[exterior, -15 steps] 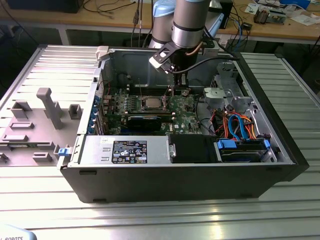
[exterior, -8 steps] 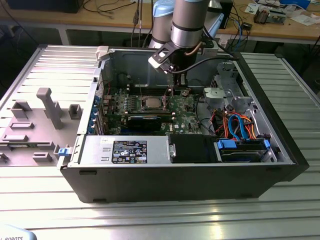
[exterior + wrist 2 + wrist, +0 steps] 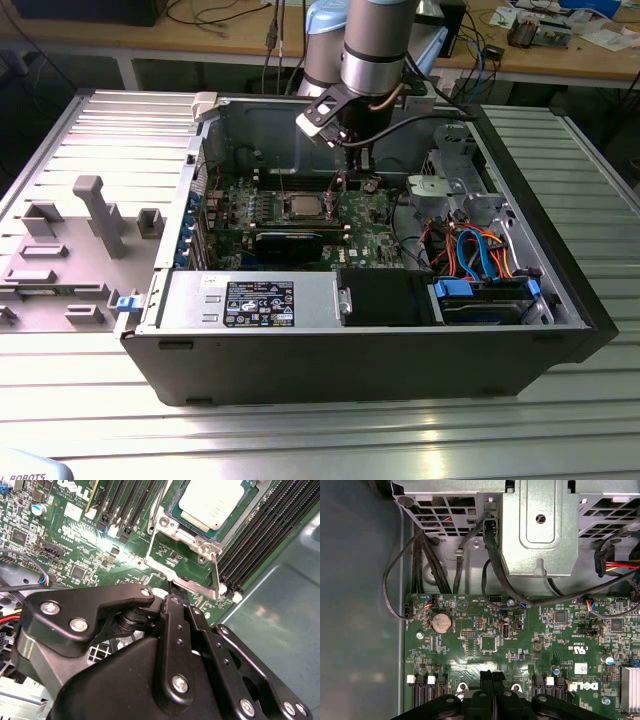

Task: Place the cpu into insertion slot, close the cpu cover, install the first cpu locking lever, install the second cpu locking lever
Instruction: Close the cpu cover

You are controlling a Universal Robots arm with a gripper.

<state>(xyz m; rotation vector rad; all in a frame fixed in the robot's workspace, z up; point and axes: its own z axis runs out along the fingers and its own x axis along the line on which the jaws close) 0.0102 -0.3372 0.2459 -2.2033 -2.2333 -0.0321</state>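
In the open computer case, the cpu [image 3: 210,502] lies with its silver-grey top up in the insertion slot [image 3: 303,207] on the green motherboard. The cpu cover [image 3: 170,522], a silver frame, stands open at the slot's side. A thin metal locking lever [image 3: 216,572] rises from the slot's corner beside the long black memory slots. My gripper [image 3: 175,596] hangs just above the board at that corner of the slot. Its black fingers [image 3: 486,676] are pressed together, and I cannot tell whether anything thin is between them. In the exterior view the gripper [image 3: 345,182] is just to the right of the slot.
Black cables [image 3: 490,555] and a grey metal drive cage [image 3: 540,525] stand beyond the board's edge. A coin cell [image 3: 441,623] sits on the board. The case wall [image 3: 280,610] rises close beside the memory slots [image 3: 260,535]. The power supply [image 3: 255,300] and a drive bay [image 3: 480,295] fill the case's front.
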